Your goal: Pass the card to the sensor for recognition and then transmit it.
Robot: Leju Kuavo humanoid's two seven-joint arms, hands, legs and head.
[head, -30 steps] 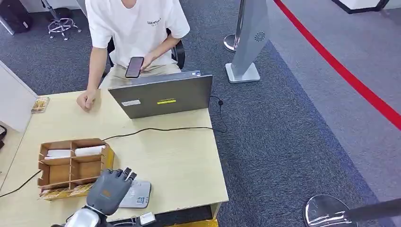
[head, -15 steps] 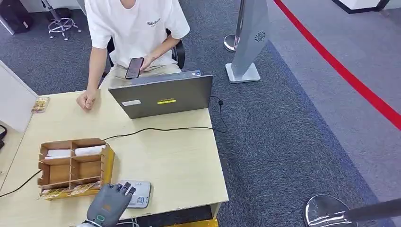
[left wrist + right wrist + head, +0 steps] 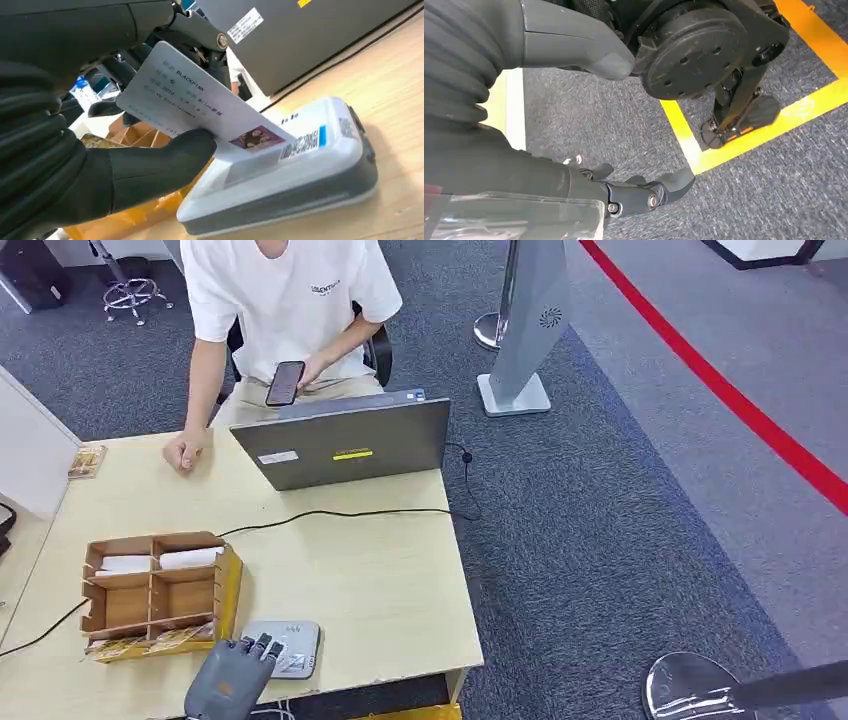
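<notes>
I am gripping the white printed card (image 3: 200, 107) in my left hand (image 3: 228, 682), holding it tilted over the white-and-grey sensor box (image 3: 300, 175), perhaps touching it, and I should be laying it flatter for reading.

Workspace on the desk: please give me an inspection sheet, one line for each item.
Surface: pale wooden desk.
Job's things: white ID card tilted over the grey card reader.
Clutter: cardboard divider box, laptop.
Hands: left hand pinches the card; right hand hangs, fingers open, holding nothing.
Cables: black cable across the desk.
Surroundings: seated person with a phone; red barrier belt.
</notes>
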